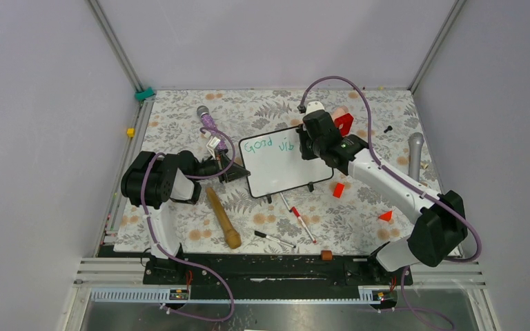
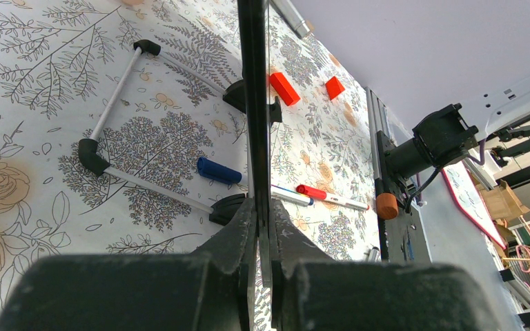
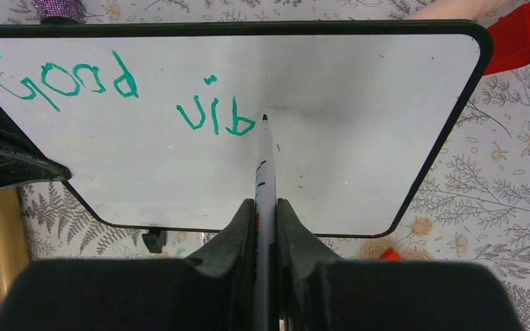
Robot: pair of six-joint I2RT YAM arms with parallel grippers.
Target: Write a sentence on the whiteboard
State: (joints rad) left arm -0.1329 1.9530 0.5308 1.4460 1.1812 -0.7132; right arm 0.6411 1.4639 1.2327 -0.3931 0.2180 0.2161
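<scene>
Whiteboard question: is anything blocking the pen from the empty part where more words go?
Nothing visible. The marker, clamped in the right fingers, has its tip just past the green writing, and the whiteboard beyond it is bare.

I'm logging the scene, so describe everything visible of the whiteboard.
The small rectangular whiteboard with thin black frame and rounded corners sits mid-table on the floral cloth, askew. Its white face looks smooth and glossy; two little black feet show at the near edge. Green handwriting along the top reads "Good vib"; the rest is blank. The left end effector is shut on its left edge, and the white marker held in the right end effector appears to touch the face right of the "b".
</scene>
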